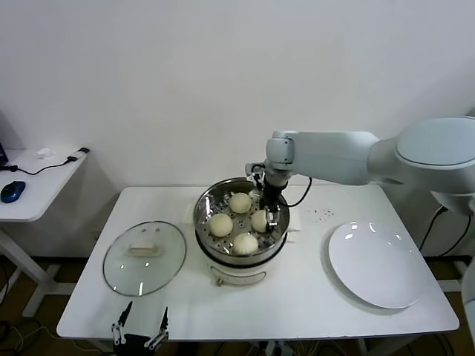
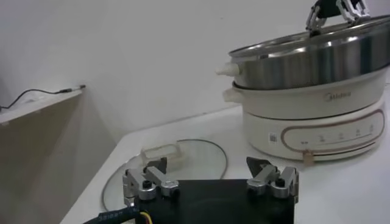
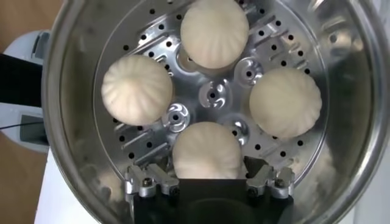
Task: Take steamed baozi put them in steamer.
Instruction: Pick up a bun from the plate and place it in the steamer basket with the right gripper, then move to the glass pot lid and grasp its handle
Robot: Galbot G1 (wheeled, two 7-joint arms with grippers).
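Right gripper (image 1: 272, 216) hangs over steamer's (image 1: 205, 204) right rim, fingers apart around one bun (image 3: 207, 151); all four baozi inside. Left gripper (image 1: 139, 325) spread wide, parked at table's (image 1: 312, 297) front-left edge.

A: Steamer (image 1: 239, 261) held four baozi (image 1: 221, 225)?
B: Yes. Right gripper (image 1: 270, 216) hung over the right-side one, jaws apart. Left gripper (image 1: 139, 326) sat at the table's (image 1: 312, 297) near edge, open.
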